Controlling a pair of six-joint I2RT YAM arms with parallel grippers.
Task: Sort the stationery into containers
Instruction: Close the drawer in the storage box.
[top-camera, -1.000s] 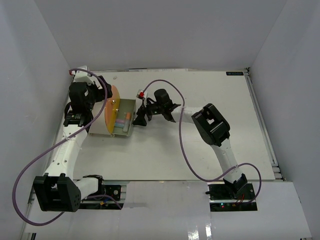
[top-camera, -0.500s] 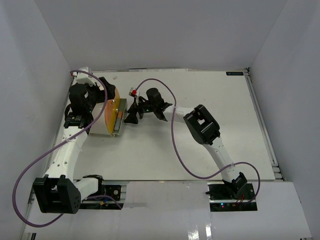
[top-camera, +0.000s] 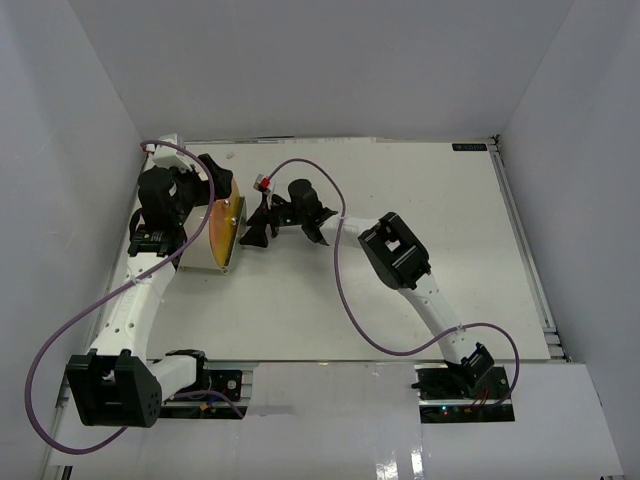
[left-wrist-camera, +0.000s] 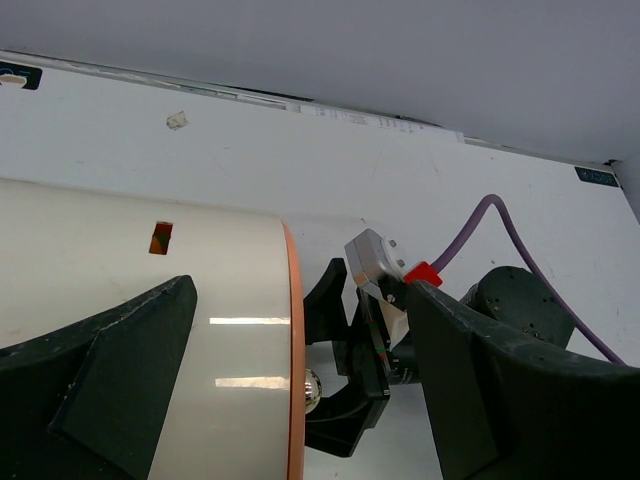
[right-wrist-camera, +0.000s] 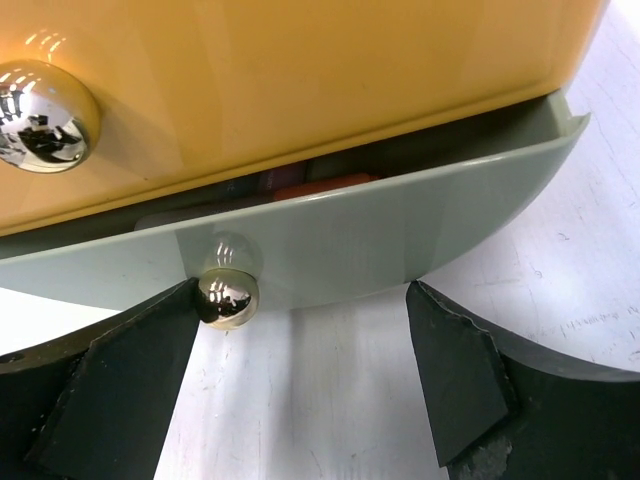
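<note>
The cream drum (left-wrist-camera: 130, 330) with its orange round face (top-camera: 226, 226) lies at the table's left. My left gripper (top-camera: 212, 190) is open and straddles the drum's front end (left-wrist-camera: 300, 290). My right gripper (top-camera: 252, 230) is open and sits right against the face. In the right wrist view its jaws (right-wrist-camera: 302, 300) flank a pale grey-green drawer front (right-wrist-camera: 400, 230). The left finger touches the drawer's brass knob (right-wrist-camera: 227, 298). The drawer stands out a sliver; an orange item (right-wrist-camera: 320, 186) shows in the gap. The other stationery is hidden.
A second brass knob (right-wrist-camera: 45, 115) sits on the orange face above the drawer. The right arm's purple cable (top-camera: 345, 300) loops over the table's middle. White walls close in the table on the left, back and right.
The drawer, pulled far out with pens showing a second ago, has slid into the drum to almost shut. My right gripper has moved left with it. The left gripper has barely moved.
</note>
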